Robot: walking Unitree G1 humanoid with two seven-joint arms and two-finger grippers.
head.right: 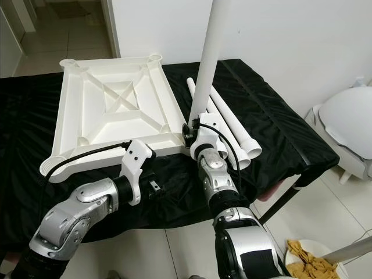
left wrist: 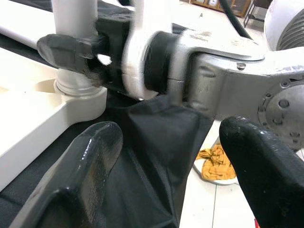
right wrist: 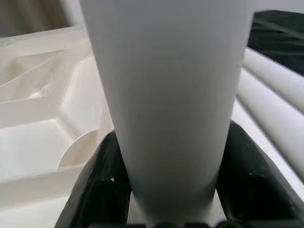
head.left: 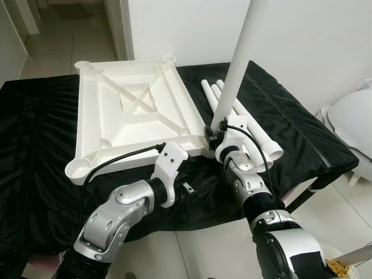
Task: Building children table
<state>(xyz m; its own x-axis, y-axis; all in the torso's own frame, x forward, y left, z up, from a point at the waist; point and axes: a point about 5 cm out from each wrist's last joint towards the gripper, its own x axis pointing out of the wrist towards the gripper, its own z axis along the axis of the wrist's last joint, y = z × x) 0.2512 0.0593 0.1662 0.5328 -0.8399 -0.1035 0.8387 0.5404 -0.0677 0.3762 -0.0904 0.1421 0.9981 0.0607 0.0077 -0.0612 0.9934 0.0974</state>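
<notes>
Left eye view looks down on a bench (head.left: 46, 110) draped in black cloth, where a white plastic tabletop (head.left: 131, 110) lies upside down with its ribbed underside facing up and a round leg socket at each corner. The far left socket (head.left: 83, 65), the far right socket (head.left: 168, 59) and the near left socket (head.left: 79, 169) each stand open with nothing in them. At the near right corner a white table leg (head.left: 235, 64) stands close to upright, its lower end seated in that corner's socket, as the left wrist view shows at the collar (left wrist: 78, 90). The right end effector (head.left: 213, 136) is clamped around this leg just above the socket, its black fingers (right wrist: 102, 190) pressed against both sides of the tube in the right wrist view. Three more white legs (head.right: 229, 131) lie side by side on the cloth just to the right of the tabletop, their flared ends toward the robot. The left end effector (head.left: 200, 189) hovers low over the cloth just in front of the tabletop's near edge, near the right one, its two fingers (left wrist: 90, 161) spread wide apart and holding nothing. On the floor to the right, a white plate (head.right: 308, 256) holds a crumpled yellowish cloth (head.right: 305, 261). A white rounded object (head.right: 349, 125) sits beyond the bench's right end.
</notes>
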